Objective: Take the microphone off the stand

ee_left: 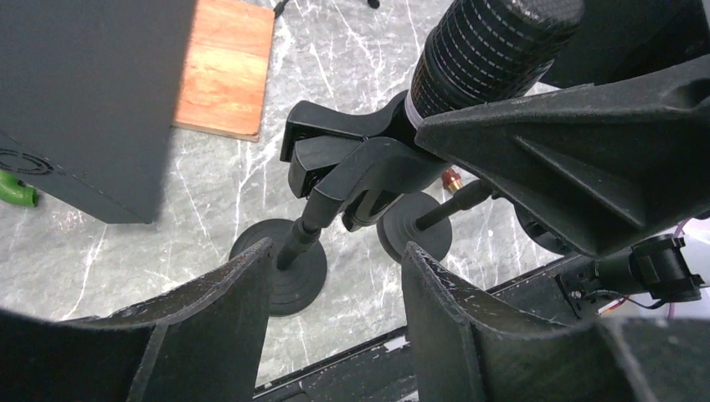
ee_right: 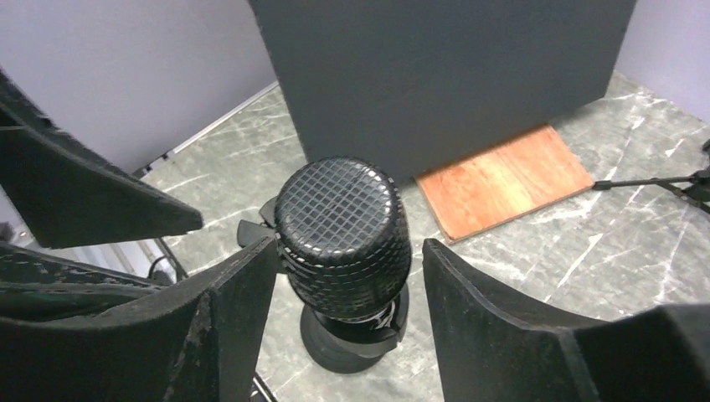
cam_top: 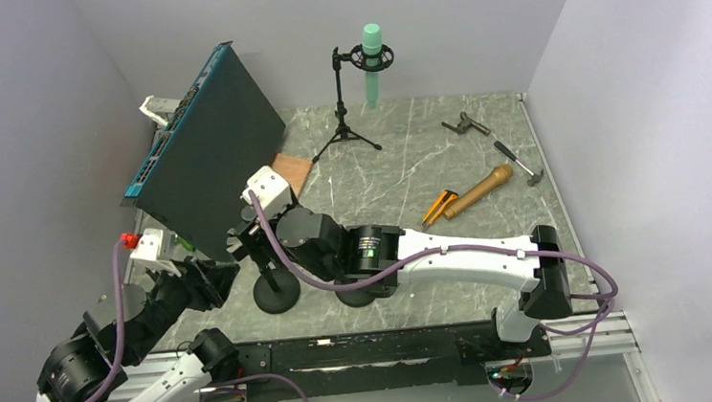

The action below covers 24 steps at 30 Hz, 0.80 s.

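A black microphone (ee_right: 343,226) with a mesh head stands upright in the clip (ee_left: 360,167) of a short stand whose round base (cam_top: 276,292) rests near the table's front edge. My right gripper (ee_right: 347,244) straddles the mesh head. Its left finger (ee_right: 243,293) lies against the head, while a narrow gap shows at the right finger (ee_right: 477,301). My left gripper (ee_left: 335,255) is open high beside the stand, whose pole (ee_left: 297,239) shows just past the left fingertip. The pole and its round base show between those fingers. From above, my right gripper (cam_top: 247,234) hides the microphone.
A large dark panel with a blue edge (cam_top: 204,150) leans close behind the stand, a wooden board (cam_top: 292,172) beside it. A second round base (cam_top: 355,292) sits to the right. Farther back: a green microphone (cam_top: 373,60) on a tripod (cam_top: 344,116), a gold microphone (cam_top: 478,191), and tools (cam_top: 522,164).
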Tool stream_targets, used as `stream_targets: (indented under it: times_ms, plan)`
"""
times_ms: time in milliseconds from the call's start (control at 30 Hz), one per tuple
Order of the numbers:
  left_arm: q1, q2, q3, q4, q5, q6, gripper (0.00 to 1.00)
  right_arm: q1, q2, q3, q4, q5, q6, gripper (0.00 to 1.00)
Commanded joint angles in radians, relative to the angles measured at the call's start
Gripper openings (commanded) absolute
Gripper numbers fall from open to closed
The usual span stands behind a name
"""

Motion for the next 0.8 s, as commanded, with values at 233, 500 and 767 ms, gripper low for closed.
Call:
stream_targets:
  times_ms: [233,500,767]
  plan:
    - [-0.001,-0.008,-0.056,0.11,0.108,0.064,0.61,-0.002,-0.049,-0.037,0.097,-0.173,-0.177,0.25]
    - [0.0,0.026,-0.047,0.123,0.189,0.158,0.57,-0.116,-0.079,-0.063,0.035,-0.593,-0.224,0.0]
    - [-0.001,0.075,-0.011,0.092,0.199,0.24,0.57,-0.239,-0.074,-0.049,-0.007,-0.981,-0.247,0.0]
